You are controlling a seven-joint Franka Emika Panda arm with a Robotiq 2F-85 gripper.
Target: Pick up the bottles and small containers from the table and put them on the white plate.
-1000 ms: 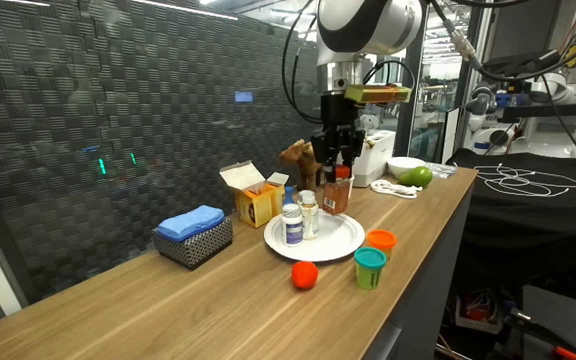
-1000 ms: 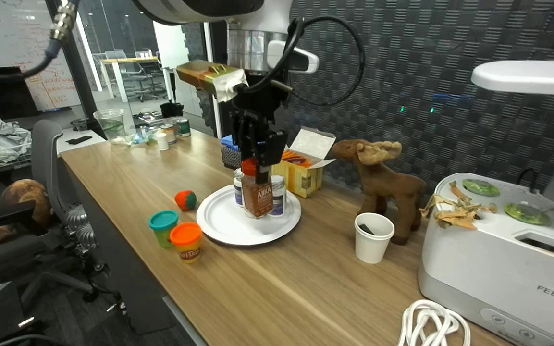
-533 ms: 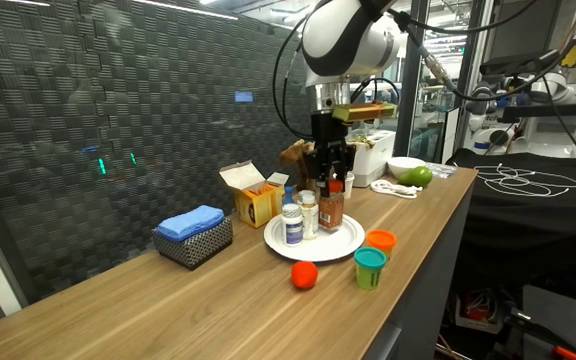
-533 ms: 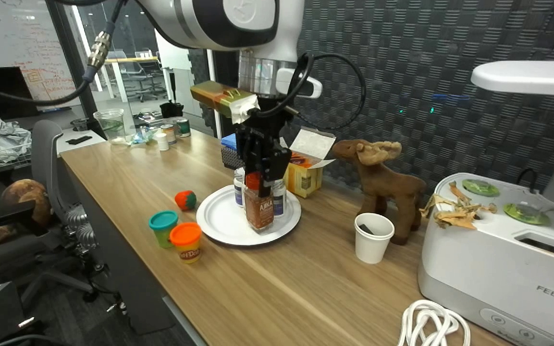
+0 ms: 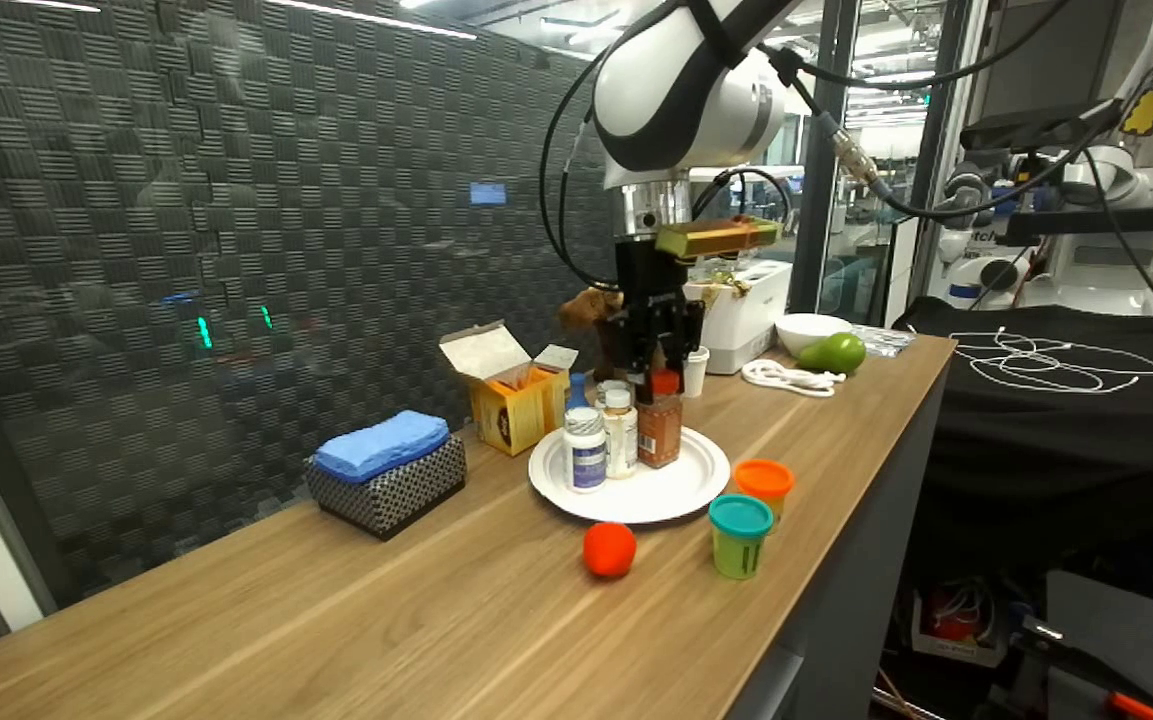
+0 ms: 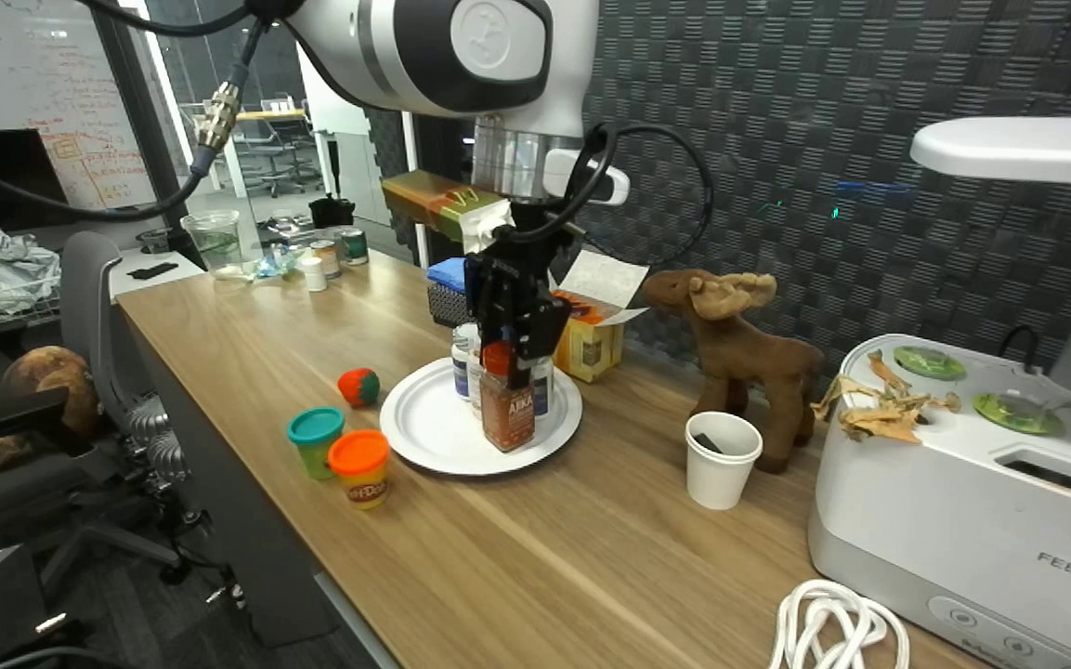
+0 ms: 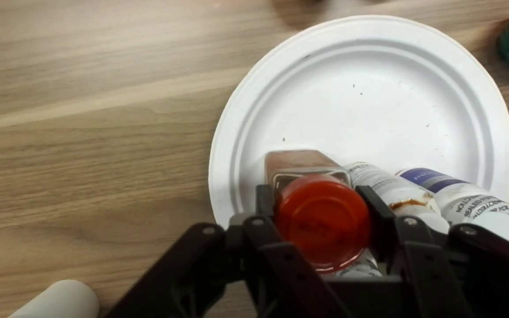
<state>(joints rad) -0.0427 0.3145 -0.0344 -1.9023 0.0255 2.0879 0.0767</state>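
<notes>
- Wrist view: close above the plate (image 7: 369, 110), looking down past the jaws.
- Both exterior views: farther back, facing the jaws from opposite sides, sharing the plate and desk (image 5: 386, 620).

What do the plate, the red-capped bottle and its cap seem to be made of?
Plate: probably pressed paper or fibre, matte; moulded ring, no sharp glints.
Red-capped bottle: glass or clear plastic, can't tell which; glossy, see-through shoulder in the wrist view.
Cap: likely plastic, shiny; glints along its edge.

Plush moose (image 6: 747, 367) near white cup (image 6: 719, 478)
</notes>
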